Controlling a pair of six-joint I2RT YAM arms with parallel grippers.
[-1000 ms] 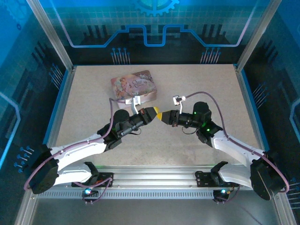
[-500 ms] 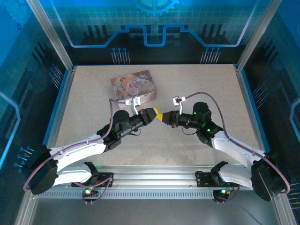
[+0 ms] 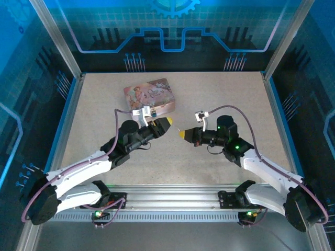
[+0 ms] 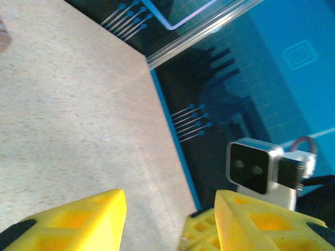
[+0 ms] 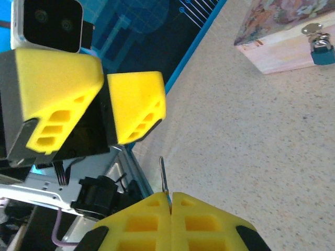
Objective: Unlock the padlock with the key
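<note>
Since the earlier frames, the two pincer tips, previously met at mid-worktop, have been drawn apart. The left pincer [image 3: 166, 122] has been pulled back toward the tin and released, and the right pincer [image 3: 181, 134] has been shifted slightly to the right and nearer.

Item 1, key [image 5: 164, 174], count: one. It is clamped at the seam of the right pincer's clenched fingers, with a thin dark shaft standing out past the tips. The long axis runs in line with the pincer and points away from it toward the left pincer. It is held above the worktop [image 3: 220, 94], apart from the lock.

Item 2, padlock [image 5: 321, 51], count: one. The blue body is hung from the hasp [image 5: 312, 29] on the front wall of the tin, body below and shackle end uppermost in the right wrist view. It lies well apart from the key.

Item 3, tin [image 3: 149, 94], count: one. It is pink and picture-printed, and is set on the far left-centre of the worktop, just beyond the left pincer.

Item 4, pincers, count: two. The left is seen with yellow fingers [image 4: 84, 219] parted and nothing between them. The right is pressed shut on the key.
</note>
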